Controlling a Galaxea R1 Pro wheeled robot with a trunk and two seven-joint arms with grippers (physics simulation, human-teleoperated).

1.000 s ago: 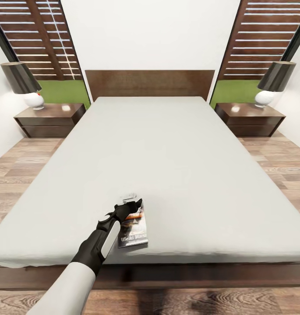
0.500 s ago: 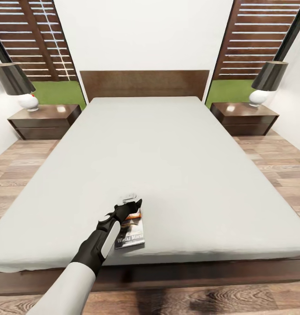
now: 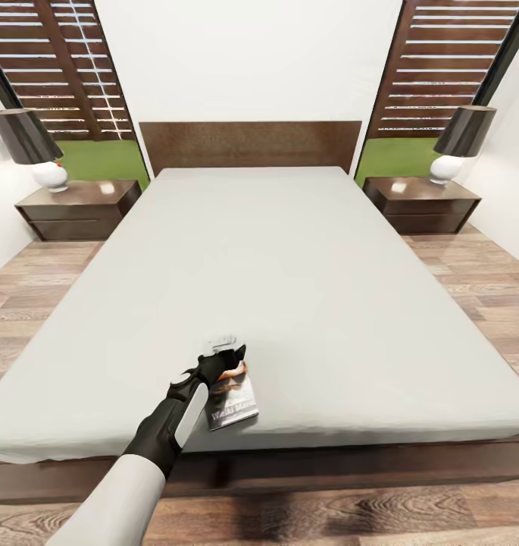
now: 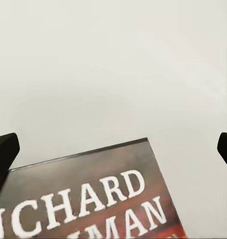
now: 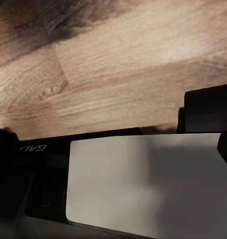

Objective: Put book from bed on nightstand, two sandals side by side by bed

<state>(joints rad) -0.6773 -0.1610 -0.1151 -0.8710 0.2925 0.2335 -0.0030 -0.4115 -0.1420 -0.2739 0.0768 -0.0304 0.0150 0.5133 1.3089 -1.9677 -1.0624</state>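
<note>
At the far left, a dark nightstand carries a lamp on its glossy top; its two drawers are closed, so what they hold is hidden. Next to it, the bed spreads wide and pale across the middle, bare apart from the book lying near its near edge, left of centre. The left gripper sits over the book's far end; in the left wrist view its fingertips stand spread wide to either side of the cover, so the hand is released, not yet clamped on anything. Compared with a second ago the book has turned slightly under the gripper, which suggests a nudge rather than a grasp, and the lift is still to do. At the far right stands the second nightstand with its own lamp. The right gripper's grip cannot be judged from its wrist view above plank floor.
</note>
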